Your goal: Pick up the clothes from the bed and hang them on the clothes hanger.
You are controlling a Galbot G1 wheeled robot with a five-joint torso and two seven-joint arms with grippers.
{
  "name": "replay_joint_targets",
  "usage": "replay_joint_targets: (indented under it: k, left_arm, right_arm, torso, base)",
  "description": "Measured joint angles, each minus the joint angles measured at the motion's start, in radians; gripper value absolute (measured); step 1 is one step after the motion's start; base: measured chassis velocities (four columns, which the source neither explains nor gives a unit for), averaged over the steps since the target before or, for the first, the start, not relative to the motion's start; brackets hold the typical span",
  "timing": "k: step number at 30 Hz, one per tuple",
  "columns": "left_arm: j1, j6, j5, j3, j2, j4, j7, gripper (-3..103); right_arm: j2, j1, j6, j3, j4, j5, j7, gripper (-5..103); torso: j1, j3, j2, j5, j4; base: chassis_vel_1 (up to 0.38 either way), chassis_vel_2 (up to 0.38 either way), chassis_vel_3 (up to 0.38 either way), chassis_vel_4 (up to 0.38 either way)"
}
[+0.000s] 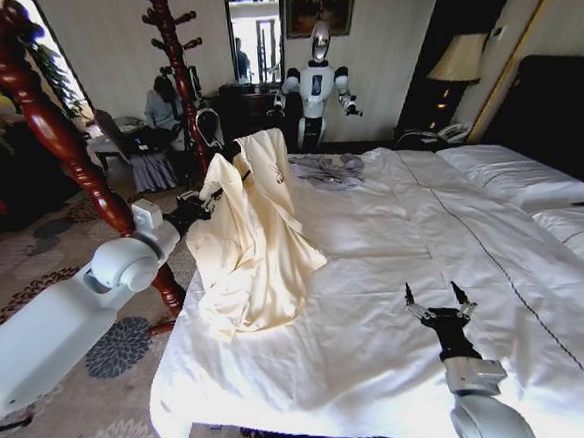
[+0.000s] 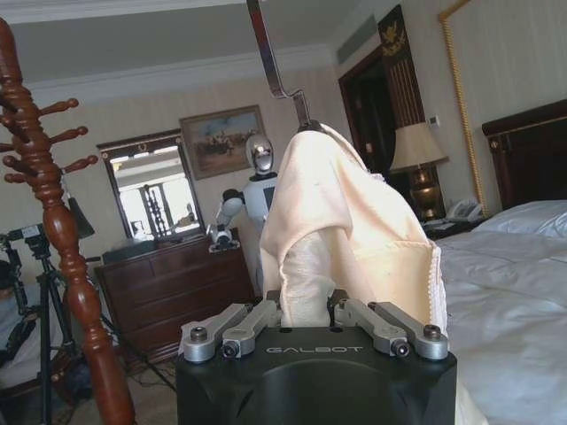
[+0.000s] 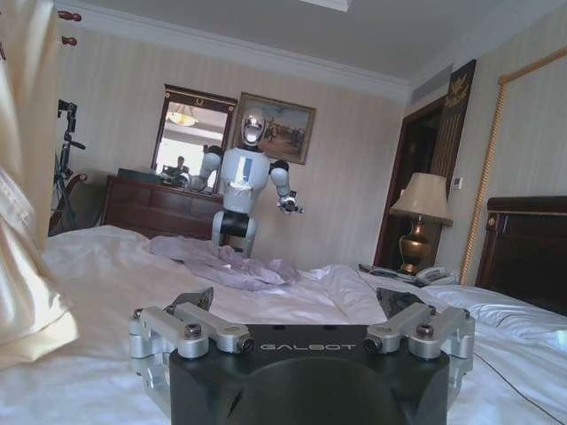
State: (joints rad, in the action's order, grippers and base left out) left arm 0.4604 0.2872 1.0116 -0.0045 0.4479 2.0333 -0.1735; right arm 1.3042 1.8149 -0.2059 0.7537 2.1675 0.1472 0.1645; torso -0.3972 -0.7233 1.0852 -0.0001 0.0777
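The left gripper (image 1: 206, 203) is raised beside the near left edge of the bed (image 1: 376, 273), its fingers (image 2: 257, 320) clenched on a bunched fold of the clothes (image 1: 253, 232), a pale cream-yellow shirt. The shirt already sits on the clothes hanger (image 1: 229, 155): in the left wrist view its collar end peaks around the base of a thin silver wire hook (image 2: 270, 62) that rises above the fabric, so the shoulders are carried by the slim black bar and the body hangs in long soft folds, its lower hem resting on the white sheet. The cloth looks light, limp and smooth, with a stitched edge visible along one side; it will sag and slide wherever it is not supported, so the safest hold is judged to be high up, at the collar or the hanger neck, where cloth and hanger can be pinched together rather than cloth alone. The hook is stiff and thin, and probably easy to twist if gripped off centre. The right gripper (image 1: 436, 301) hovers low over the middle of the bed, well apart from the shirt, its fingers (image 3: 204, 335) released and holding nothing. A smaller grey-blue garment (image 1: 327, 169) lies crumpled further up the sheet. A turned dark wooden coat stand (image 1: 177, 77) rises just behind the shirt.
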Motion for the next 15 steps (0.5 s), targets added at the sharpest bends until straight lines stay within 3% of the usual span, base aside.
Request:
replay_joint_targets:
  k: [13, 15]
  left_arm:
    - [-0.019, 0.102, 0.171, -0.075, -0.070, 0.063, -0.105, 18]
    - [-0.047, 0.167, 0.251, -0.094, -0.094, 0.083, -0.139, 18]
  right_arm:
    - [0.028, 0.028, -0.034, 0.013, -0.006, -0.036, -0.026, 100]
    - [0.027, 0.027, -0.034, 0.013, -0.006, -0.036, -0.026, 100]
  torso:
    - [0.000, 0.000, 0.000, 0.0001, 0.0003]
    - [0.000, 0.000, 0.000, -0.0001, 0.0002]
  base:
    - [0.000, 0.000, 0.000, 0.000]
    - [0.000, 0.000, 0.000, 0.000]
